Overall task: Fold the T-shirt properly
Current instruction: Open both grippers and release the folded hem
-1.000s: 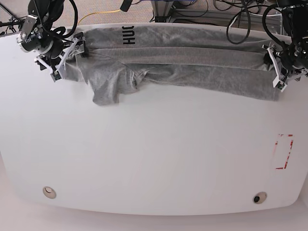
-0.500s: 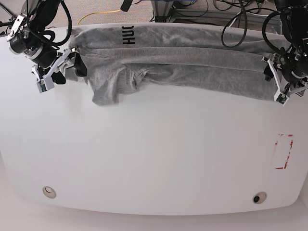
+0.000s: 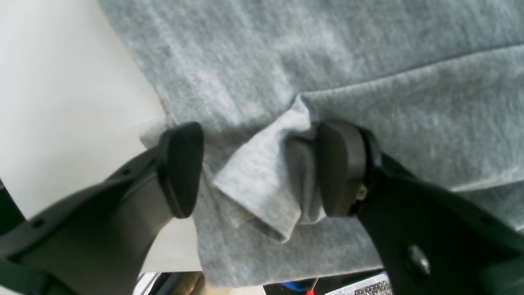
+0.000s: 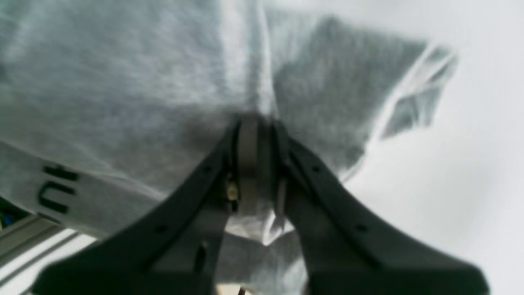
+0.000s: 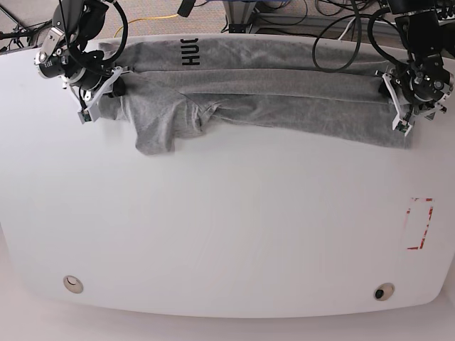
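The grey T-shirt (image 5: 284,92) lies as a long folded band along the far edge of the white table (image 5: 227,227), with black lettering (image 5: 190,53) near its left end and a sleeve hanging toward me. My right gripper (image 5: 110,84) is at the shirt's left end. In the right wrist view this gripper (image 4: 256,127) is shut on a pinch of the T-shirt (image 4: 123,82). My left gripper (image 5: 392,103) is at the right end. In the left wrist view it (image 3: 260,168) stands open around a raised fold of the T-shirt (image 3: 368,61), whose cloth touches the right pad (image 3: 339,168).
A red rectangle outline (image 5: 419,224) is marked on the table at the right. Two round holes (image 5: 72,283) (image 5: 384,292) sit near the front edge. Cables and frame parts (image 5: 163,18) lie behind the table's far edge.
My right gripper, open and off to the left half a second ago, has moved back onto the shirt's left end and shut on it. The left gripper shifted slightly toward the far edge, jaws unchanged.
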Available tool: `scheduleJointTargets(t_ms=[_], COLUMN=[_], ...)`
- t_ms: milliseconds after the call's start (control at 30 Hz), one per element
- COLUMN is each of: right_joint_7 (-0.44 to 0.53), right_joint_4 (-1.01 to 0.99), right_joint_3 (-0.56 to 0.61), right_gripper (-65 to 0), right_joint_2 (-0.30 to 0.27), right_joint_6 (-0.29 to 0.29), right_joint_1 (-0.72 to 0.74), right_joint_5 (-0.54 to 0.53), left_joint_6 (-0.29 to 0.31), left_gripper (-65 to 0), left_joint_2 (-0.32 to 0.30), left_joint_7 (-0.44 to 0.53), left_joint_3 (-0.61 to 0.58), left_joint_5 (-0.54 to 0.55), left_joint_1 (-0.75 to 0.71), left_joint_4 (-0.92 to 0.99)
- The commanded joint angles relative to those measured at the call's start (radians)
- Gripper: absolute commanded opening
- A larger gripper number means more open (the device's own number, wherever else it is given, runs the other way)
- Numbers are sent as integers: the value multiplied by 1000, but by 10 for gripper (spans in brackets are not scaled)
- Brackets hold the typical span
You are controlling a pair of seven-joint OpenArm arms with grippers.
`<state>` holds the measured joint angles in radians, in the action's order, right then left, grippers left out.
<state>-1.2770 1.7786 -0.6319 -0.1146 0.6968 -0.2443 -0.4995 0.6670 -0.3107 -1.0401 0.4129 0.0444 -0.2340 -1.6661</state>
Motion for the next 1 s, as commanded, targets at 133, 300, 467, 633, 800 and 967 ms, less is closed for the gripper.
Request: scheduleJointTargets(t_ms=[133, 300, 467, 633, 800, 967], right_joint_7=[101, 168, 244, 250, 178, 116], right_joint_4=[-141, -329, -483, -546, -512, -412], right_joint_3=[-3, -3, -3, -3, -6, -6], right_gripper=[-601, -601, -601, -601, -515, -274], right_joint_2=[-72, -147, -224, -280, -305, -276], right_joint_6=[1, 1, 1, 1, 1, 1], right_joint_1=[75, 181, 290, 382, 463, 501], right_joint_5=[57, 112, 178, 192, 187, 183], left_joint_6=[0, 0, 0, 0, 0, 0], left_gripper=[-243, -243, -243, -243, -243, -243], left_joint_2=[-9, 43, 48, 97, 110, 117], left_joint_7=[-10, -15, -73, -122, -147, -147], left_joint_3=[-1, -9, -45, -44, -45, -50], left_joint_5=[-25, -27, -25, -22, -24, -24], left_joint_1=[0, 26, 63, 107, 132, 138], left_joint_4=[27, 25, 25, 25, 13, 10])
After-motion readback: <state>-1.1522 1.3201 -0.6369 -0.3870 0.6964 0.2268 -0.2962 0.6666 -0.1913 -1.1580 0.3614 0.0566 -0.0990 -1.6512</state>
